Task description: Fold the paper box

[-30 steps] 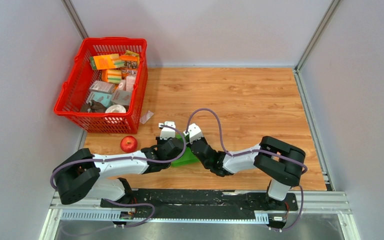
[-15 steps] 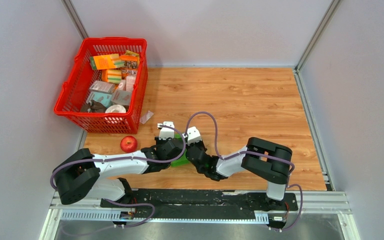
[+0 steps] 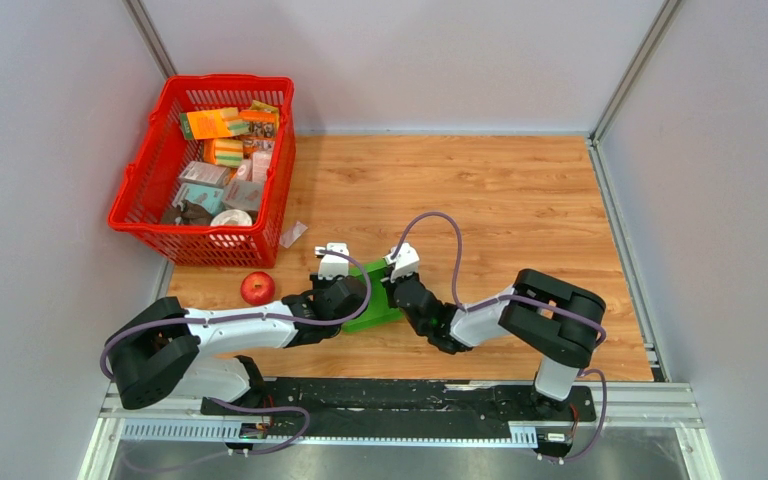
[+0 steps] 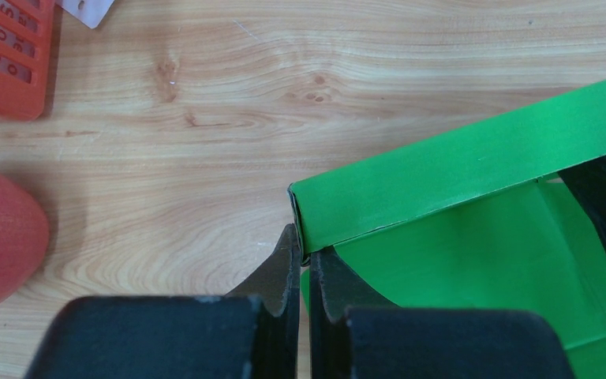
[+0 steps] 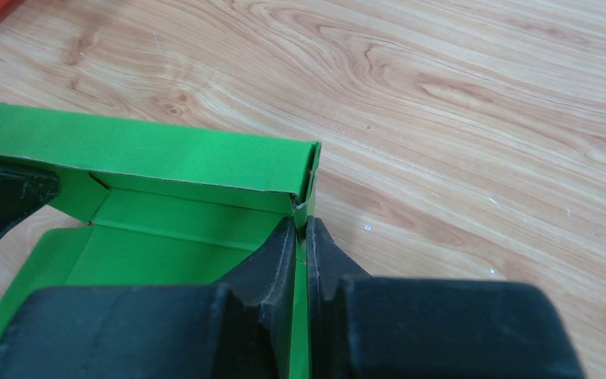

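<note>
paper box (image 3: 380,305) sits on the wood table (image 3: 520,200), close to the near edge, roughly 7 o'clock from table centre in the top view, between the two wrists. Bright green thin card, partly formed: base panel flat on the table, and one long wall folded upright along the 12 o'clock side. More flat card spreads toward 6 o'clock. Top is not closed, so the inside faces both wrist cameras.

left gripper (image 4: 301,251): fingers pressed together, pinching the card at the 9 o'clock end of the upright wall, right at its corner. Only a hairline gap between the pads.

right gripper (image 5: 303,230): fingers nearly pressed together with a thin strip of green card sandwiched between them, at the 3 o'clock end of the same wall. Each arm has one end corner of that wall.

Arms come in on the box from about 8 and 4 o'clock, forearms low over the table.

apple (image 3: 257,288): red, on the table at 9 o'clock from the box, apart from it.

red basket (image 3: 190,245): at 10 o'clock, holding small packages. Small pale scrap (image 3: 293,233) lies just beside its near right corner.
</note>
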Controlling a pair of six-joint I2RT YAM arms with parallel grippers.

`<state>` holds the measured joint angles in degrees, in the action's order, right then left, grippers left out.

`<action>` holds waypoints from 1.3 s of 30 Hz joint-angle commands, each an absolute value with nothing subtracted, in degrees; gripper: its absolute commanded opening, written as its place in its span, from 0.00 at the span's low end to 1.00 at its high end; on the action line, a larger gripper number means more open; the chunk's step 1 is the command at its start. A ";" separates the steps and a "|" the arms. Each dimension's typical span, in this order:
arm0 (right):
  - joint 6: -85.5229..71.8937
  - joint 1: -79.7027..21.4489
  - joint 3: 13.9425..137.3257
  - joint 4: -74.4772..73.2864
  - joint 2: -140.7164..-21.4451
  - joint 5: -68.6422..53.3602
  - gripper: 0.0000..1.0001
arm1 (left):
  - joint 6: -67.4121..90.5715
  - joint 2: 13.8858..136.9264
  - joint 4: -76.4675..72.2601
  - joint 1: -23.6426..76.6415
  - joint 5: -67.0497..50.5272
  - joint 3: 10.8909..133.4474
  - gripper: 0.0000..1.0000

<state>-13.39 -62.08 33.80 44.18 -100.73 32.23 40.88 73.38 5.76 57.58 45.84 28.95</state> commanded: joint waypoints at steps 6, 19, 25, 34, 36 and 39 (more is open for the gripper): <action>-13.36 -60.12 32.70 43.59 -98.17 25.49 0.14 | 41.22 70.40 6.50 58.01 42.45 28.13 0.00; -13.78 -65.56 42.79 45.28 -109.50 46.35 0.00 | 41.39 70.66 5.80 58.01 41.31 28.91 0.00; -28.35 -70.14 52.29 29.20 -114.08 68.03 0.00 | 46.39 71.28 6.07 58.01 41.31 28.48 0.00; -25.84 -69.96 44.13 35.77 -108.91 60.04 0.09 | 48.87 73.91 4.39 57.92 40.60 28.21 0.00; -27.24 -69.79 41.84 29.76 -104.78 58.54 0.22 | 48.96 73.83 5.27 57.92 41.13 28.39 0.00; -33.28 -68.91 39.99 15.37 -96.46 53.55 0.69 | 49.48 73.04 6.59 57.92 41.92 28.13 0.00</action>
<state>-25.93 -69.69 42.13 28.95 -106.30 58.00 46.94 72.86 4.91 57.41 45.01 28.42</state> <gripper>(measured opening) 0.554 0.039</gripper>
